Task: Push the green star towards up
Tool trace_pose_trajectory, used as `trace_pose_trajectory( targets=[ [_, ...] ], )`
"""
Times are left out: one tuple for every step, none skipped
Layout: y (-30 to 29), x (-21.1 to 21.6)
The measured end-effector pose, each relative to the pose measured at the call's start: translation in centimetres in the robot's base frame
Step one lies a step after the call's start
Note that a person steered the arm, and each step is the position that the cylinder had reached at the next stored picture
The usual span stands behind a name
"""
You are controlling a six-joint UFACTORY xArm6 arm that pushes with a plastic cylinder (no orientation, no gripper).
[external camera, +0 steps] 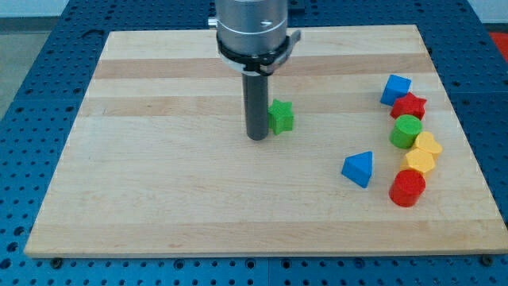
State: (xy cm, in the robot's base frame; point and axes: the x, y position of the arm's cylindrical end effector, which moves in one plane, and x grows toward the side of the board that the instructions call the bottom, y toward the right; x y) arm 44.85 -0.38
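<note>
My tip (256, 137) rests on the wooden board (159, 199) just left of, and slightly below, the green star (280, 117), the rod overlapping the star's left edge. The rod carries no fingers. The star lies near the board's centre, closer to the top edge, well apart from the blocks clustered along the right edge.

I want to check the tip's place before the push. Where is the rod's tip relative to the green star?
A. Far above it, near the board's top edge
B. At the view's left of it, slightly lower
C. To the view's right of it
B: my tip stands close against the view's left side of the green star, a little toward the view's bottom.
</note>
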Motion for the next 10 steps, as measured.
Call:
trace_pose_trajectory(
  targets=[
    [4.0,-0.9],
    [7.1,-3.3],
    [7.3,-6.0],
    [6.1,-4.4],
    [2.8,-3.0],
    [1.3,-5.0],
    [4.9,-7.4],
    [9.8,-9.3],
    [12.4,-10.2],
    [9.3,-9.7]
  ],
)
